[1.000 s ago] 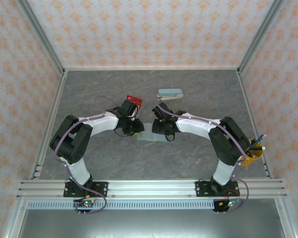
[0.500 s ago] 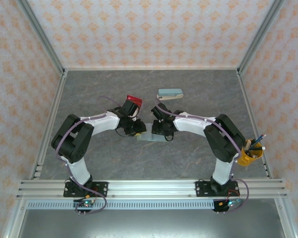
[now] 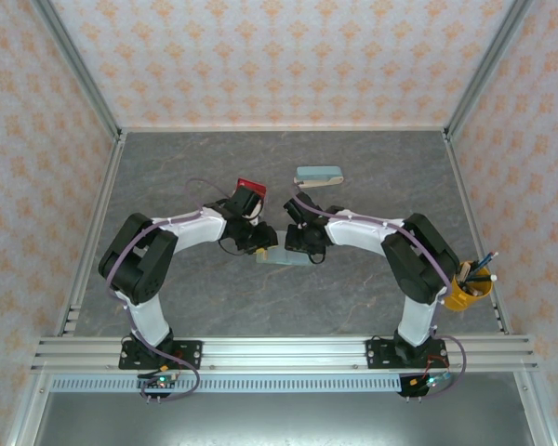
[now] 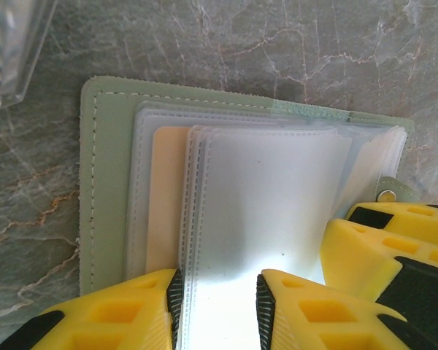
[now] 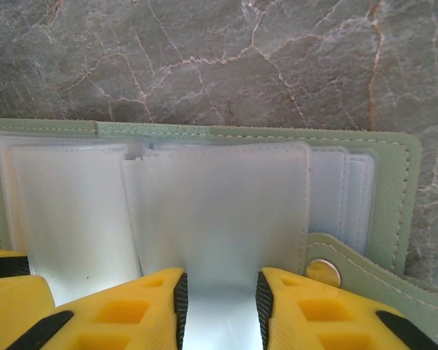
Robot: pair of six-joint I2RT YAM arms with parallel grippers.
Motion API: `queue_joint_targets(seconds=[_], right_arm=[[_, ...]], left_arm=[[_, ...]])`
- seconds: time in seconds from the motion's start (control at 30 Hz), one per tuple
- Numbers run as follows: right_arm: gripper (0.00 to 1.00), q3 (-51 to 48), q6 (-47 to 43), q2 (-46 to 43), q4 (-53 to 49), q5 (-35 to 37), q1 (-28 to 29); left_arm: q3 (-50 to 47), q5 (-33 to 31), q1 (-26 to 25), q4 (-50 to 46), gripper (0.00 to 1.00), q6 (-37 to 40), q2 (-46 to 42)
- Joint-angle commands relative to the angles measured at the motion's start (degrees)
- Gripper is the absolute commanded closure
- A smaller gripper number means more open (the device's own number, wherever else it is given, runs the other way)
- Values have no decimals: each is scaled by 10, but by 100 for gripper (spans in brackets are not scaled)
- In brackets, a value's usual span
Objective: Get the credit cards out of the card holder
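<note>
**At table centre: arms edge in on the holder (image 3: 281, 257), tan card yet to come out**

The holder lies open and flat between the two wrists. The left gripper (image 4: 219, 302) comes at it from 9 o'clock and the right gripper (image 5: 220, 299) from 3 o'clock. Each has its jaws a narrow way apart, tips on the stack of clear sleeves (image 4: 277, 197), clamping nothing that I can make out. A tan card (image 4: 166, 204) sits in a sleeve at 11 o'clock of the left tips, its near end running under one finger. The snap (image 5: 323, 271) lies at 3 o'clock of the right tips.

Over the last second the left elbow has drifted toward 3 o'clock and that wrist has crept closer in. The right elbow has tucked inward too, then stopped. The holder has barely moved (a slight nudge toward 9 o'clock at most).

I read this as re-seating for a grip, not extraction. A red and clear plastic case lies at 11 o'clock of the holder, beyond the left wrist. The tan card remains, and the left tips must catch its edge rather than the slippery sleeve.
</note>
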Motion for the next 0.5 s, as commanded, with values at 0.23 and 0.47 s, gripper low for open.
queue_joint_targets(seconds=[0.23, 0.47], right_arm=[[67, -14, 13, 14, -6, -8, -5], [68, -16, 13, 15, -3, -13, -5]], left_arm=[[35, -31, -12, -59, 58, 28, 28], [35, 3, -16, -40, 59, 27, 36]])
